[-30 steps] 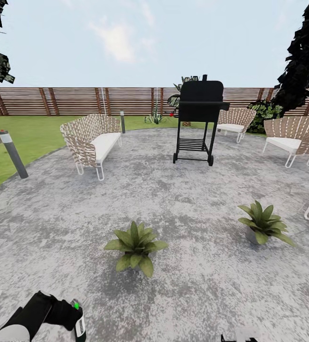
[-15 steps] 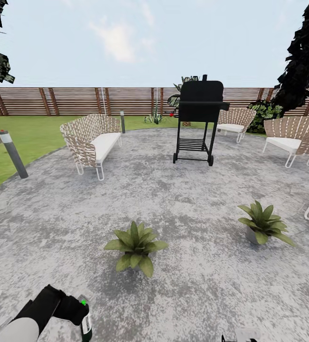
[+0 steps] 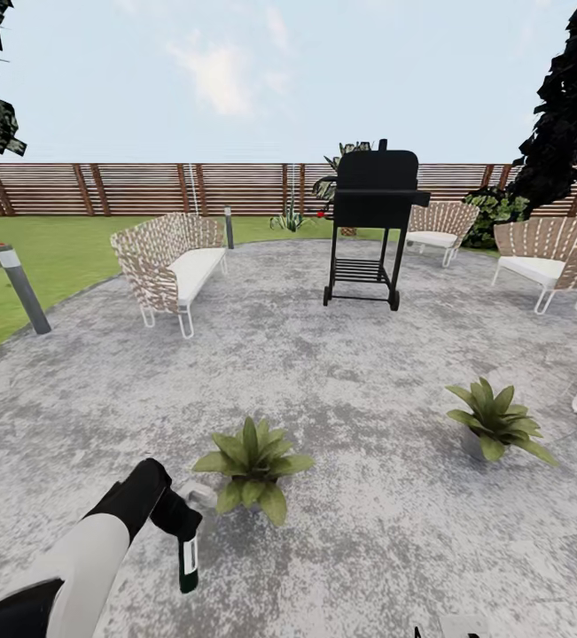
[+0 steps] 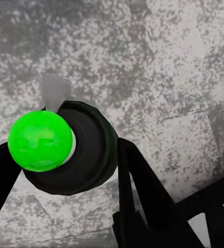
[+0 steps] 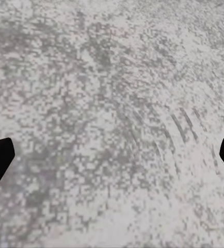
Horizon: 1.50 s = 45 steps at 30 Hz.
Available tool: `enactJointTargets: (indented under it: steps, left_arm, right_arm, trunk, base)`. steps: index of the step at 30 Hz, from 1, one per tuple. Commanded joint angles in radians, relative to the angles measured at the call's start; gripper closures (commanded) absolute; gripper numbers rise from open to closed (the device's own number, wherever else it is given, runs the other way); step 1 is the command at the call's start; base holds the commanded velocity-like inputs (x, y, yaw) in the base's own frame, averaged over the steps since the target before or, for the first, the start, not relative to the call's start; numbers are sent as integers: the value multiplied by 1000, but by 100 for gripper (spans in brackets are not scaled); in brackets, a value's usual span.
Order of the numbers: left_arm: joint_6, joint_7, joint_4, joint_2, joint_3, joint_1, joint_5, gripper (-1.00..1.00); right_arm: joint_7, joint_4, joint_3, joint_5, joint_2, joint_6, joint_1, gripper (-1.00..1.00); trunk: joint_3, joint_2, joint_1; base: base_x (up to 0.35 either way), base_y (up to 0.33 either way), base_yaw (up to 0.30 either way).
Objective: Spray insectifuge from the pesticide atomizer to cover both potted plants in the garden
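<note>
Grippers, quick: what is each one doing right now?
Left gripper: shut on the pesticide atomizer, beside a potted plant.
Right gripper: open, holding nothing, over the paving.

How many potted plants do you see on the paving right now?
2. One potted plant sits just ahead of the left gripper holding the atomizer; the other potted plant is farther right.

Mottled grey paving (image 3: pixel 341 372) — green-leaved potted plants (image 3: pixel 251 463) — black grill (image 3: pixel 375 226)
</note>
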<state>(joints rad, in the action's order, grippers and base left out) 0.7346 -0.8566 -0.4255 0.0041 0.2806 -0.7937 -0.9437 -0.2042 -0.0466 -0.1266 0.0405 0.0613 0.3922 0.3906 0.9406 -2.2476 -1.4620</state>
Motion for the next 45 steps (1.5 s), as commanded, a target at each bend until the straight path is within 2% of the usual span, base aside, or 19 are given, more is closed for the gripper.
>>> enactJointTargets:
  steps: [1, 20, 24, 25, 27, 30, 33, 36, 40, 42, 43, 45]
  left_arm:
    - [6, -5, -38, 1, 3, -3, -10, 100]
    - [3, -5, -34, 1, 1, 1, -10, 100]
    - [5, -7, -22, 13, -6, -3, -10, 100]
    - [5, -7, -21, 15, -15, -4, -10, 100]
    - [7, -37, -20, 24, -73, -5, -9, 100]
    - [8, -154, -19, 49, -162, -1, -9, 100]
    - [8, -265, -19, 67, -225, -5, -11, 100]
    - [16, -302, -21, 70, -242, -10, -12, 100]
    - [93, -311, -36, 62, -254, -18, -16, 100]
    - [122, -312, -37, 58, -279, -30, -16, 100]
    - [134, -313, -37, 56, -308, -40, -15, 100]
    - [142, -313, -37, 53, -340, -51, -12, 100]
  right_arm:
    - [-3, 1, -8, 3, 0, 2, 1, -100]
    - [-3, 1, -9, 2, -1, 2, 1, -100]
    - [-3, 1, -8, 2, 0, 2, 1, -100]
    - [-3, 1, -8, 2, 0, 2, 1, -100]
    - [-3, 1, -8, 2, 0, 2, 1, -100]
    - [-3, 1, -8, 2, 0, 1, 1, -100]
    - [-3, 1, -8, 2, 0, 1, 1, -100]
    - [-3, 1, -8, 1, 0, 1, 1, -100]
    - [-3, 1, -8, 1, 2, 1, 1, -100]
    - [-3, 1, -8, 1, 1, 1, 1, -100]
    - [-3, 1, -9, 1, 0, 1, 1, -100]
    - [-3, 1, -9, 1, 0, 1, 1, -100]
  trunk:
    - [1, 0, 0]
    - [1, 0, 0]
    - [1, 0, 0]
    - [1, 0, 0]
    - [1, 0, 0]
    - [1, 0, 0]
    - [1, 0, 0]
    - [1, 0, 0]
    - [1, 0, 0]
    - [1, 0, 0]
    - [1, 0, 0]
    - [1, 0, 0]
  base:
    - [6, -3, 0]
    - [156, -98, 0]
    - [13, -6, 0]
    - [3, -1, 0]
    - [1, 0, 0]
    - [0, 0, 0]
    - [0, 0, 0]
    - [0, 0, 0]
    - [0, 0, 0]
    - [0, 0, 0]
    - [5, 0, 0]
    - [47, 0, 0]
